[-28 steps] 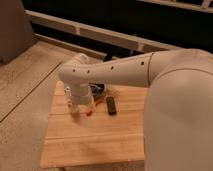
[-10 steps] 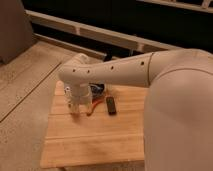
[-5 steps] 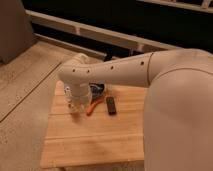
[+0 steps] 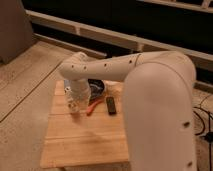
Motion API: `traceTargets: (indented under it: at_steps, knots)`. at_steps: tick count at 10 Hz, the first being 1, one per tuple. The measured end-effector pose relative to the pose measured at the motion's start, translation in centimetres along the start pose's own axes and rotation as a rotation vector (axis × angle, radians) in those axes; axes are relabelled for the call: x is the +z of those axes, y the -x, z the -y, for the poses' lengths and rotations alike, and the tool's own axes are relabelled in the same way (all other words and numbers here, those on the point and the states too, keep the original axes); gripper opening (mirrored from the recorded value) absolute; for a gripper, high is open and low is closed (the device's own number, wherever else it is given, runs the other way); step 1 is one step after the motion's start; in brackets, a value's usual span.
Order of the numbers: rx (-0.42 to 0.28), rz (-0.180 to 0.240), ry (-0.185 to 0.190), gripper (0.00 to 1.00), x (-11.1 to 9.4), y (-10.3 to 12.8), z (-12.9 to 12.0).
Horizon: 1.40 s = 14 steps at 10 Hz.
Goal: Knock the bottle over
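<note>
My white arm reaches in from the right over a small wooden table (image 4: 85, 140). The gripper (image 4: 76, 99) hangs down over the table's left rear part. A faint, glassy, roundish shape at its lower end is the gripper's own shut fingers, held above the wood. I cannot tell the clear bottle apart from the gripper clearly, nor whether it is upright or tilted.
An orange-handled tool (image 4: 93, 107) lies just right of the gripper, and a small black rectangular gadget (image 4: 111, 105) lies right of that. A dark round object (image 4: 98, 87) sits behind them under the arm. The table stands on a speckled floor (image 4: 25, 100), with a dark wall rail behind.
The gripper has shifted slightly lower and to the left over the table's left rear part. The tool and the black gadget have not moved.
</note>
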Motion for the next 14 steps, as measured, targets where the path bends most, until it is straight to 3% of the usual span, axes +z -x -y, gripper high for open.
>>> traceTargets:
  at_steps: [4,6,7,8,10,11,12,14]
  knots:
    - [-0.104,-0.068,0.064,0.00,2.1,2.3,-3.6]
    - [-0.142,-0.076,0.076,0.00,2.6,3.4,-4.2]
    - [-0.167,-0.052,0.074,0.00,2.9,4.6,-4.4]
    - [-0.186,-0.016,0.070,0.00,2.8,5.6,-4.5]
    - [-0.229,0.113,0.067,0.00,2.0,8.2,-4.7]
    - [-0.275,0.236,0.083,0.00,0.6,9.5,-5.0]
    - [-0.302,0.308,0.104,0.00,-0.3,9.8,-5.3]
    - [-0.351,0.377,0.151,0.00,-1.0,8.4,-5.9]
